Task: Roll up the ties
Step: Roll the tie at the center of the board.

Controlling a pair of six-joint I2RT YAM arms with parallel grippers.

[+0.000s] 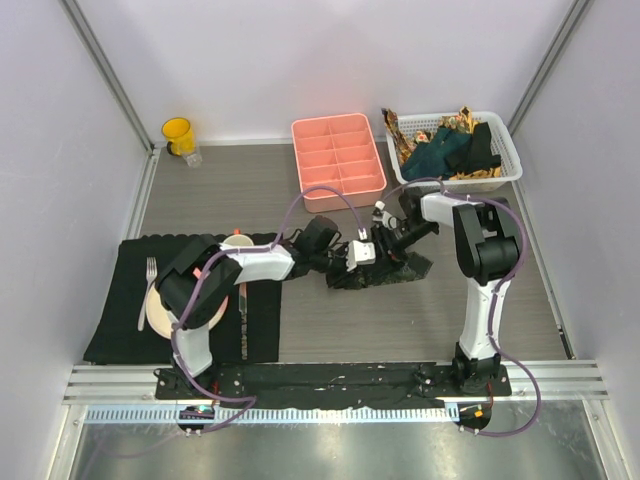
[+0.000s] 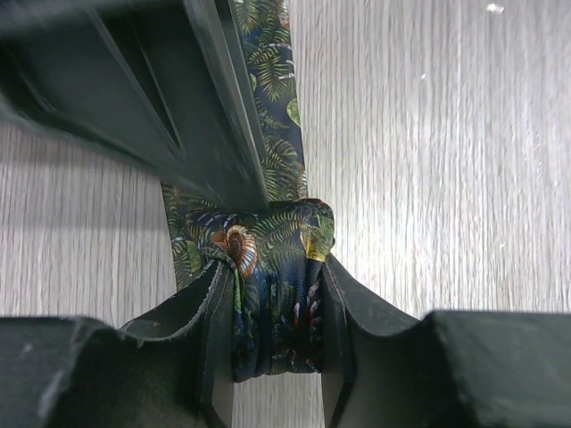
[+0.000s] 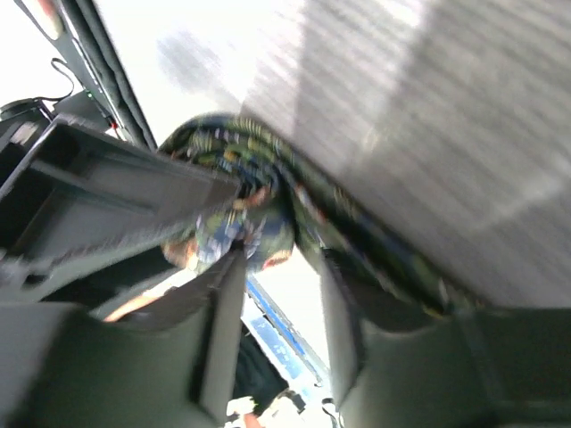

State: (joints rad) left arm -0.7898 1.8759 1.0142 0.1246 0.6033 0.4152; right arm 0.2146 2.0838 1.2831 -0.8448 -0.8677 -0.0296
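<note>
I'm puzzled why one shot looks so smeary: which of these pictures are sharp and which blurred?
Top external view: sharp and evenly lit, soft shadows. Left wrist view: the rolled tie is crisp, the dark finger above it blurred. Right wrist view: everything streaked by motion, background washed out white.

The tie (image 2: 277, 294) is dark navy, printed with green fern leaves, an orange-brown spiral shell and small yellow-green and red touches. The table (image 1: 400, 320) is pale grey with a fine wood grain. The basket (image 1: 505, 170) is white; in it lie a teal tie (image 1: 440, 152), a black tie (image 1: 482, 145) and a gold-brown tie (image 1: 395, 125) with a busy pattern. The tray (image 1: 336, 121) is salmon pink, the cup (image 1: 178, 133) bright yellow. The placemat (image 1: 120, 300) is black, and on it the plate (image 1: 158, 312) is cream and the fork (image 1: 147, 290) silver. The arms (image 1: 478, 320) are white with black joints; their cables (image 1: 310, 200) are purple.
</note>
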